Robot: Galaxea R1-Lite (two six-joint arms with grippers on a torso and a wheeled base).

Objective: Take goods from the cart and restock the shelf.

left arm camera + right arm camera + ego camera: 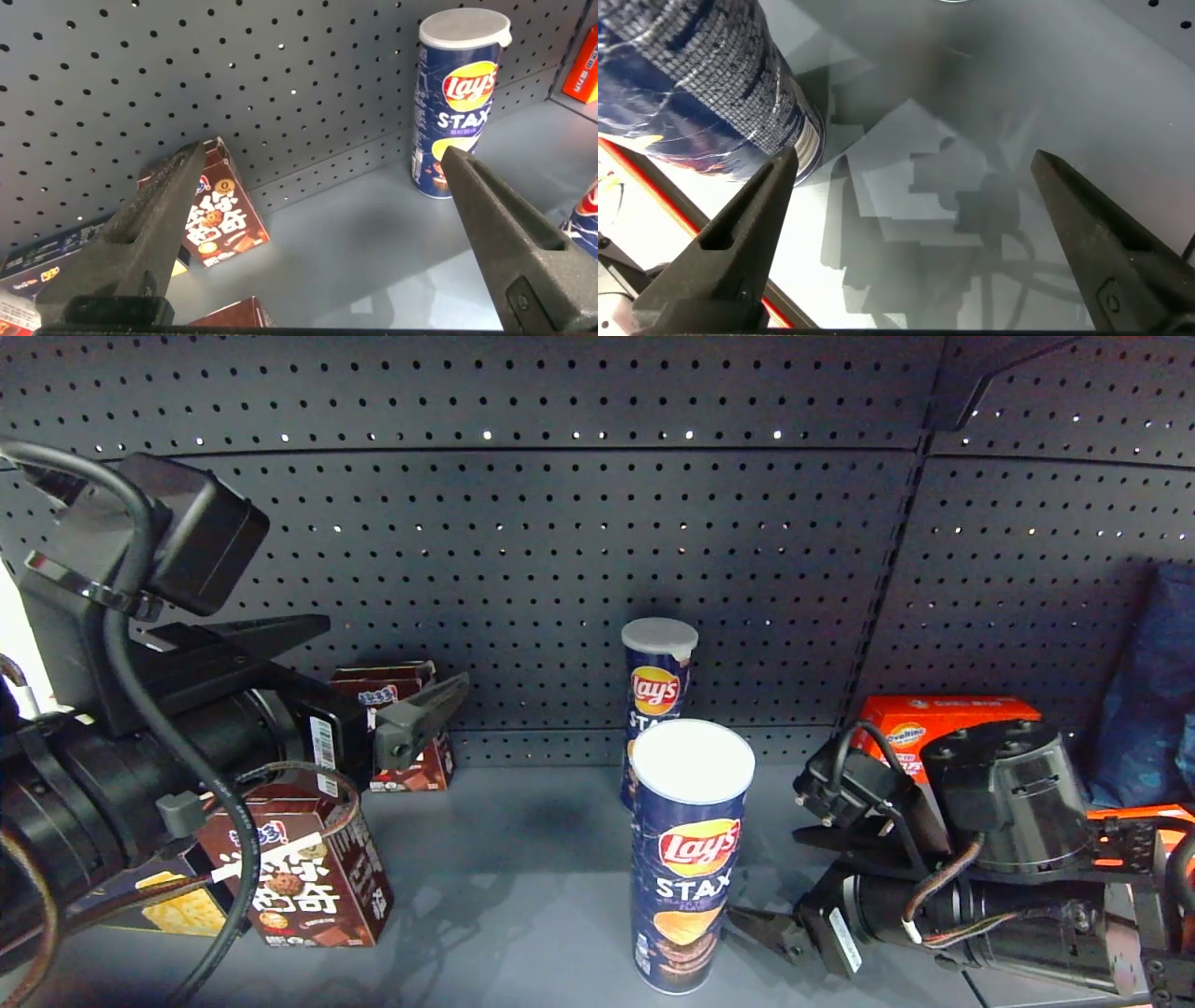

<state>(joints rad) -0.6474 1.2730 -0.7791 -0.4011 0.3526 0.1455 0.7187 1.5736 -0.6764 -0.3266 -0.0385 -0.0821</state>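
Observation:
Two dark blue chip cans stand upright on the grey shelf point(523, 859): a front can point(689, 859) point(710, 84) and a back can point(658, 695) point(458, 103) by the pegboard. My right gripper point(777, 882) point(915, 161) lies low on the shelf just right of the front can, open and empty; the can is beside one finger, outside the gap. Further left, my left gripper point(397, 651) point(324, 157) hovers above the shelf, open and holding nothing, in front of a brown cookie box point(403, 723) point(220, 219).
A second brown cookie box point(313, 873) and a yellow cracker box point(177, 913) stand at the front left under my left arm. An orange box point(934, 721) and a blue bag point(1158, 691) sit at the right. The shelf's front edge is red point(654, 196).

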